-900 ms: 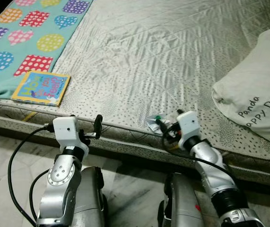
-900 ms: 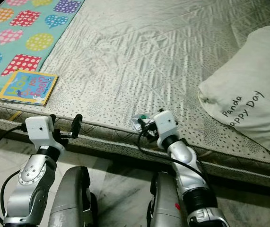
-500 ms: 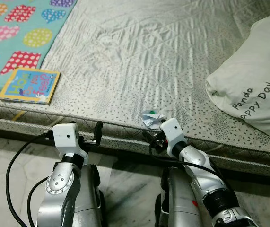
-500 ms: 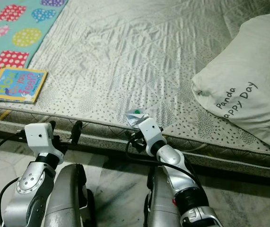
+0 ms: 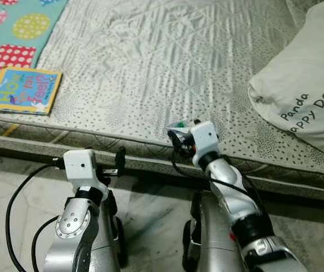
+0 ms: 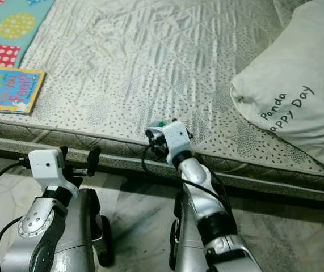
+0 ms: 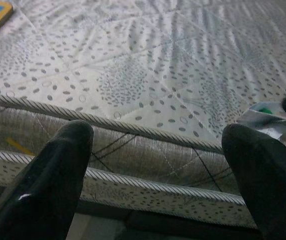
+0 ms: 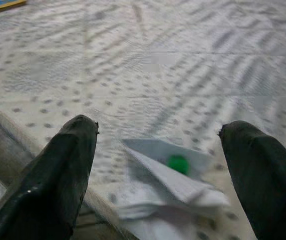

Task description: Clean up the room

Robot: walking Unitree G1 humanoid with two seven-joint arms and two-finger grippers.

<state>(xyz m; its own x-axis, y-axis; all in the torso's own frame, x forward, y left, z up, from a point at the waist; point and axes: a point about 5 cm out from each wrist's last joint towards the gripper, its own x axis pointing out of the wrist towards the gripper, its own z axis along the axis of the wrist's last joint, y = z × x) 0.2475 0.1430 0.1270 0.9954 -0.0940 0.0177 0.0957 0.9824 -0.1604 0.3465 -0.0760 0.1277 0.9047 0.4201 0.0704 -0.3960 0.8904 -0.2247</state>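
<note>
The bed (image 5: 167, 62) stretches out ahead of both pincers, its grey dotted quilted cover running right up to the near edge where they wait. Far beyond the left pincer lies the bright spotted mat (image 5: 14, 34), and off past the right pincer, well apart from it, sits the big white pillow (image 5: 303, 96) with its printed words. Nothing looks tidied yet, by my reading: the clean-up seems to be at its opening stage.

Now the smaller stuff. The picture book (image 5: 22, 90) lies flat on the bed near the edge, well beyond the left pincer and off to its outer side, untouched. And here's the item in play: the crumpled paper scrap (image 8: 170, 182) with a green dot on it, lying right at the mattress edge, directly in front of the right pincer (image 8: 158, 165) and framed between its two black fingers (not yet touching either, as far as the wrist view shows).

The right pincer is spread wide, poised to close on that scrap. The left pincer (image 7: 158, 165) hangs low before the mattress side, fingers also wide apart, holding nothing. Still to do, I'd judge: grab the scrap, carry it off, then deal with the book.
</note>
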